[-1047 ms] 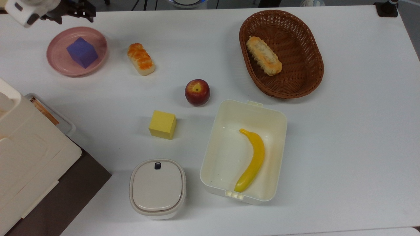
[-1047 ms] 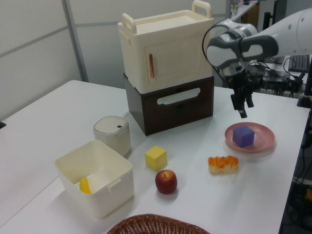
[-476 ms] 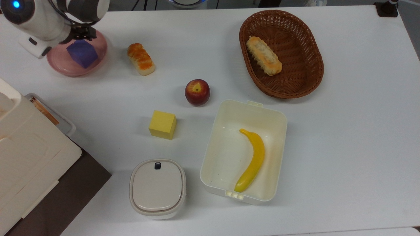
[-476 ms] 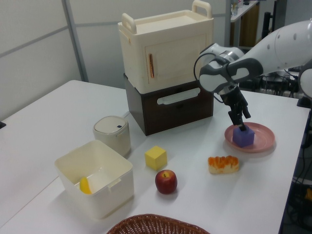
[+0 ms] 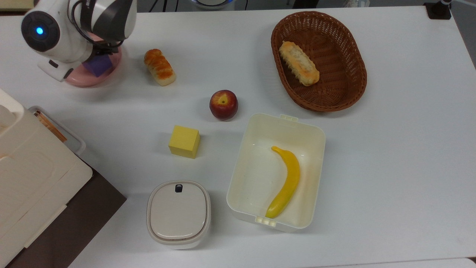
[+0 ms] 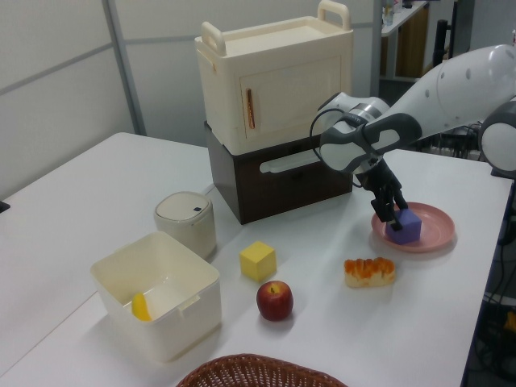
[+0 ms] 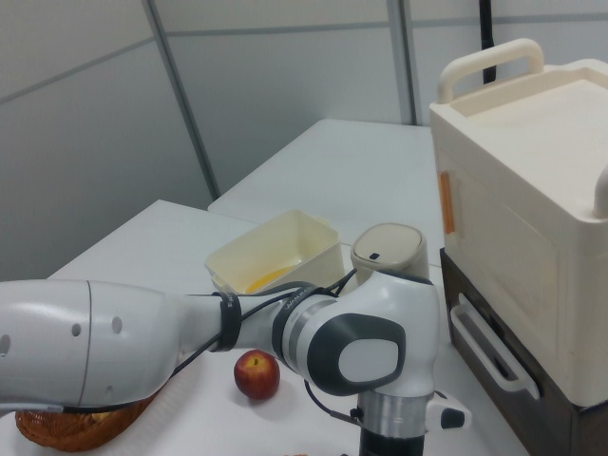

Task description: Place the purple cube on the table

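Desk (image 5: 401, 167) is a big white tabletop, with a cream storage box (image 6: 274, 76) stacked on a dark brown drawer unit (image 6: 282, 173) at the top view's bottom-left corner. Franka arm (image 6: 451, 85) reaches in over the top view's top-left corner and bends down to the pink plate (image 6: 431, 234) there. Oval wicker basket (image 5: 349, 89) sits near the top view's top edge toward the right, a bread roll (image 5: 299, 63) lying inside. Open cream container (image 5: 241, 178) is toward the top view's bottom edge with a banana (image 5: 286, 182) in it, and a lidded off-white canister (image 5: 178, 214) stands just to the top view's left of it. Out in the middle, all apart from each other: a yellow cube (image 5: 184, 141), a red apple (image 5: 223, 104) and a glazed pastry (image 5: 159, 67). Purple cube (image 6: 405, 226) is still on the plate. Gripper (image 6: 392, 222) is right down at the cube, fingers against it, but can't tell whether they've actually clamped it or are just sitting around it.
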Available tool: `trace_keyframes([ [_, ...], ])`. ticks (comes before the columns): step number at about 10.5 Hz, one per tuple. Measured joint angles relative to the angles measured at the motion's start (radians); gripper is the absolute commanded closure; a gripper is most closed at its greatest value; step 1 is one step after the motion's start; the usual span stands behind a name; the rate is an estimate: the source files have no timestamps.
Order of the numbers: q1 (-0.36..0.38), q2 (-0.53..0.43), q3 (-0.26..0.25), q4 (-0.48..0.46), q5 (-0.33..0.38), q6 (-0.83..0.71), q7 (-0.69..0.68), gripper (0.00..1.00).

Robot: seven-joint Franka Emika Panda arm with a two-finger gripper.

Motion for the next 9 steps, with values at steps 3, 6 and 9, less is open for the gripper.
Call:
trace_keyframes([
  [3,0.020,0.033,0.001,0.000,-0.021,0.001,0.000,0.51],
  [6,0.022,0.034,0.001,0.010,-0.047,0.001,0.000,0.64],
  [9,0.029,0.030,0.001,0.066,-0.047,-0.010,0.000,0.63],
])
